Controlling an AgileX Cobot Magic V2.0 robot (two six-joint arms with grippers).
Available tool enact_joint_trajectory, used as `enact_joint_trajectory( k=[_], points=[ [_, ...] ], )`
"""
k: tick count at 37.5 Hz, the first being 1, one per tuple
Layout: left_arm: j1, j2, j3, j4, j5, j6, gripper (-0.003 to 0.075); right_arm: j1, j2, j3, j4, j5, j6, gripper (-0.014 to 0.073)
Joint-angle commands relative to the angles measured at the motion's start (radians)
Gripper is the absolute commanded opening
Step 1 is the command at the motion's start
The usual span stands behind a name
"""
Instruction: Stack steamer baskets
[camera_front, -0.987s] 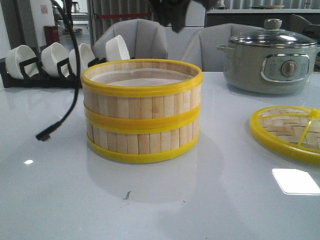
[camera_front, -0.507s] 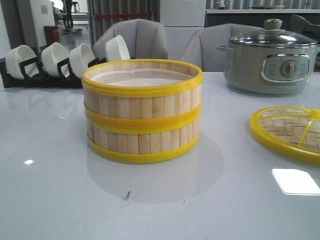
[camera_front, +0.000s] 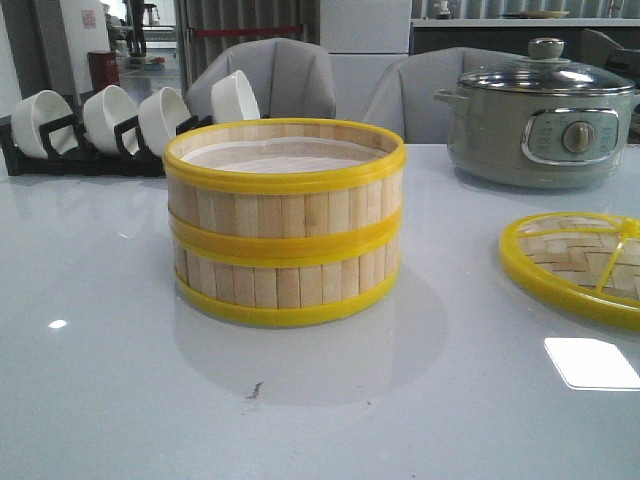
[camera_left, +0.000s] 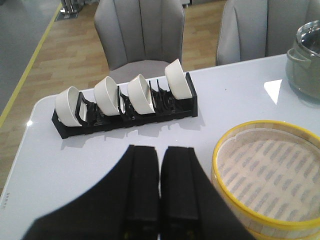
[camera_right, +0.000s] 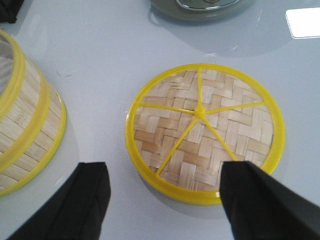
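Two steamer baskets stand stacked in the middle of the table: the upper basket (camera_front: 285, 190) sits squarely on the lower basket (camera_front: 285, 285). The white liner shows inside the top one (camera_left: 272, 172). The stack's side also shows in the right wrist view (camera_right: 25, 125). My left gripper (camera_left: 160, 155) is shut and empty, held above the table beside the stack. My right gripper (camera_right: 165, 172) is open and empty, above the near edge of the woven lid (camera_right: 202, 127). Neither gripper shows in the front view.
The woven bamboo lid (camera_front: 575, 265) with yellow rim lies flat at the right. A grey electric pot (camera_front: 540, 115) with glass lid stands at the back right. A black rack of white bowls (camera_front: 120, 125) stands at the back left, also in the left wrist view (camera_left: 125, 102). Grey chairs stand behind the table.
The dark arm and hanging cable seen above and left of the stack a second ago have left the front view. The stacked baskets have not moved.
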Motion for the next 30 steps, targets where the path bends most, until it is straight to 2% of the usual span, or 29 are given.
enact_joint_trajectory(
  k=[1,7,14,30],
  points=[
    [0.004,-0.153,0.116,0.003,-0.153,-0.039,0.0087,0.000,-0.010,-0.038,0.033,-0.072,-0.004,0.0570],
    [0.004,-0.334,0.335,-0.004,-0.192,-0.041,0.0087,0.001,-0.010,-0.038,0.050,-0.074,-0.004,0.0570],
    [0.004,-0.473,0.514,-0.038,-0.208,-0.041,0.0087,0.001,-0.010,-0.038,0.053,-0.072,-0.004,0.0570],
    [0.004,-0.536,0.783,-0.091,-0.477,-0.041,0.0087,0.001,-0.010,-0.038,0.053,-0.071,-0.004,0.0570]
  ],
)
